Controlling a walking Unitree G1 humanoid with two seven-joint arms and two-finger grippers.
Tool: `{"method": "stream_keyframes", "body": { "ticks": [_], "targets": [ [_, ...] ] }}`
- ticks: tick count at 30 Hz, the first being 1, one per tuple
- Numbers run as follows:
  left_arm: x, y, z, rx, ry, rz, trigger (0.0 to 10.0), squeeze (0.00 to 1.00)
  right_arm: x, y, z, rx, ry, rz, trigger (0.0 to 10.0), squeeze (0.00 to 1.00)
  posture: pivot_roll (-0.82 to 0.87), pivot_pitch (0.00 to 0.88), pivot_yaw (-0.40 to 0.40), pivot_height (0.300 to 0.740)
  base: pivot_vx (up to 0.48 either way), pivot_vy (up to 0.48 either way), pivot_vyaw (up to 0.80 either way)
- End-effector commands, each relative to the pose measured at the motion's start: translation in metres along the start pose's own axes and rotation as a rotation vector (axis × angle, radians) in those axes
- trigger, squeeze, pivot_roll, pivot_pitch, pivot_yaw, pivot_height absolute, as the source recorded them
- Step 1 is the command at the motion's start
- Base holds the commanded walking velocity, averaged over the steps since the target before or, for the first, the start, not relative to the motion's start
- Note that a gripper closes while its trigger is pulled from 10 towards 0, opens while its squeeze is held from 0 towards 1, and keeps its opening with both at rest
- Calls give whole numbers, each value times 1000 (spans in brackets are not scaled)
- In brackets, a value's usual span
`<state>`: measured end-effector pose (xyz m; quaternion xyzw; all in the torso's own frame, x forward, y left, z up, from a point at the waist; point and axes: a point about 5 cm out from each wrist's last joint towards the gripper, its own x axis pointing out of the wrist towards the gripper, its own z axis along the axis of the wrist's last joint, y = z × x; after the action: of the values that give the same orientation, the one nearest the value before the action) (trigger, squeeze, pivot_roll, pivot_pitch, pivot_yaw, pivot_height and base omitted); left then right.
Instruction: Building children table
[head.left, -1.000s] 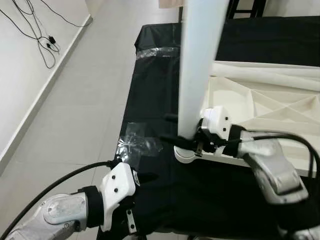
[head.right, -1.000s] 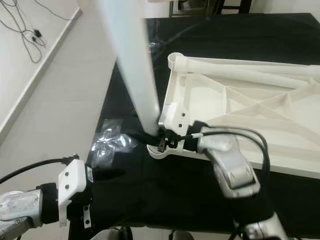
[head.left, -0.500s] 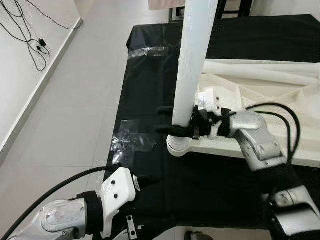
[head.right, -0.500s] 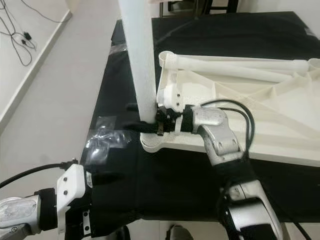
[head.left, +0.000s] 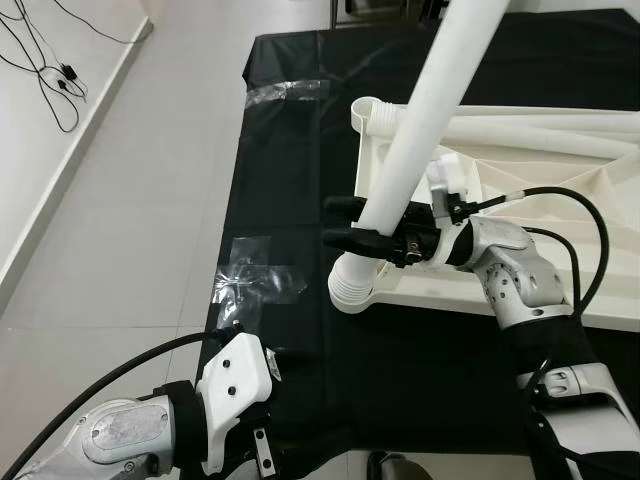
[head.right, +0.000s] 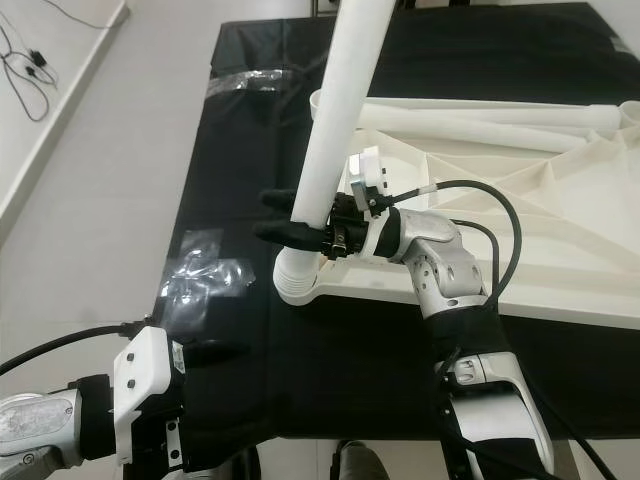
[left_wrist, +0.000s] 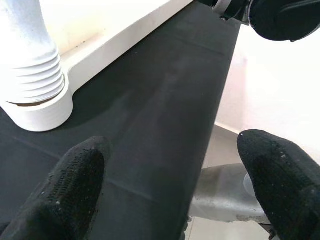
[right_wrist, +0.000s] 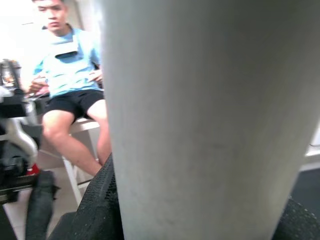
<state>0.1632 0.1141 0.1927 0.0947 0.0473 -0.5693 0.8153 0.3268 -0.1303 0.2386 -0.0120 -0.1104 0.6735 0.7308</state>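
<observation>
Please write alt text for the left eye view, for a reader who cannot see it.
The right gripper grips a tilted white table leg at a corner socket of the upturned white tabletop on a black-covered table. The left gripper hovers open at the table's near edge.

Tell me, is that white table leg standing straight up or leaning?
Leaning. The white leg slants up from its ribbed foot at the tabletop's corner socket, with the right gripper clamped around it.

A bare test room rather than a lived-in home: pale tiled floor (head.left: 150, 200), white wall (head.left: 30, 150) with loose cables (head.left: 60, 70) trailing down it, a work table under black cloth (head.left: 290, 150), and a person (right_wrist: 70, 75) seated watching.
</observation>
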Motion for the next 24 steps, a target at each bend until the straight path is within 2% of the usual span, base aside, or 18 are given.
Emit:
{"method": "stream_keyframes", "body": {
  "ticks": [1,2,6,8,14,18,19,24],
  "targets": [
    [-1,-3,-4,-22,21,-11,10000,0,1,3,-16,-9,116,14,10000,0,109,252,44,740,0,0,0],
    [-1,-3,-4,-22,22,-11,10000,0,1,4,-18,-40,158,21,10000,0,108,252,44,740,0,0,0],
    [-1,-3,-4,-22,22,-11,10000,0,2,4,-20,-75,215,36,10000,0,108,251,43,740,0,0,0],
    [-1,-3,-4,-21,21,-10,10000,0,3,6,-24,-141,319,71,10000,0,108,255,42,740,0,0,0],
    [-1,-4,-3,-21,21,-11,10000,0,4,8,-26,-179,397,116,10000,0,107,260,44,740,0,0,0],
    [-1,-4,-3,-22,21,-12,10000,0,6,8,-22,-179,402,136,10000,0,105,260,43,740,0,0,0],
    [-1,-3,-3,-21,21,-11,10000,0,9,4,-13,-142,359,147,10000,0,103,260,40,740,0,0,0],
    [0,-4,-3,-21,18,-9,10000,0,15,-5,0,-85,270,117,10000,0,103,259,38,740,0,0,0]
  ]
}}
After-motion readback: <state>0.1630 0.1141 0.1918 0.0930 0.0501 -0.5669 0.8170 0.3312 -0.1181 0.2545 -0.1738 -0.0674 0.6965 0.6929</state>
